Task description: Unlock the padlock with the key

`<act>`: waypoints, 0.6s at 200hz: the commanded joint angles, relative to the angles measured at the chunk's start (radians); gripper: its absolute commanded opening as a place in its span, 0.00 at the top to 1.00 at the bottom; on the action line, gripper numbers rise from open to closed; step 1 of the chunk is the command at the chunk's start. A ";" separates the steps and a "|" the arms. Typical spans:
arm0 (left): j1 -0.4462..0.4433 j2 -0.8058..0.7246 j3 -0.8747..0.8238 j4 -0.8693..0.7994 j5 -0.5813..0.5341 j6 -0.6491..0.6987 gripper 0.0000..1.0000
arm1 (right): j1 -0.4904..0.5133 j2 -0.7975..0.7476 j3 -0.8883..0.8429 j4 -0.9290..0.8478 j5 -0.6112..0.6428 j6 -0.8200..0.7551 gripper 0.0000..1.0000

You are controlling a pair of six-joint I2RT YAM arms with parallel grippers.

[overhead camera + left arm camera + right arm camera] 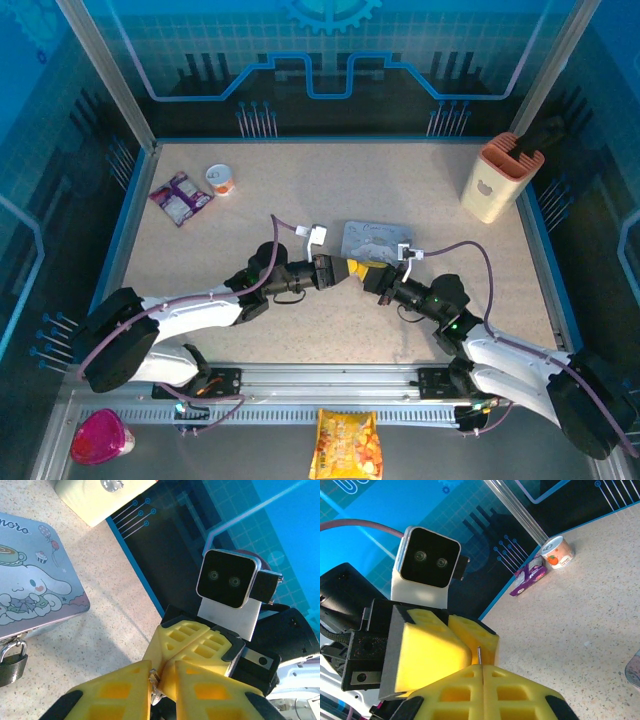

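**A:** Where is your key right now?

**B:** Your right gripper (482, 670) has its fingers pressed flat together. The key (479, 655) stands out of the seam as a thin grey sliver, so your right side holds it.

**A:** And your left gripper?

**B:** Your left gripper (161, 675) meets the right one tip to tip near the middle of the table (300, 200). Its fingers leave only a narrow gap, and a small bit of metal sits in that gap against one finger. I cannot tell whether they actually pinch it.

**A:** Where is your padlock?

**B:** The padlock (11, 662) rests at the edge of the tin box (35, 580), on the side facing your left gripper. Its shackle is up against that edge and looks closed. It is apart from both pairs of fingers. The box itself lies just far of the two grippers, slightly to the right.

**A:** What else is on your table?

**B:** A purple packet (181, 196) and a small cup (220, 178) lie at the far left. A tan holder (495, 178) stands at the far right. All three are well apart from your grippers.
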 commanded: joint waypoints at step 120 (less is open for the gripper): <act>-0.004 -0.015 -0.011 0.115 -0.082 -0.084 1.00 | 0.019 -0.068 -0.012 0.119 0.025 0.114 0.54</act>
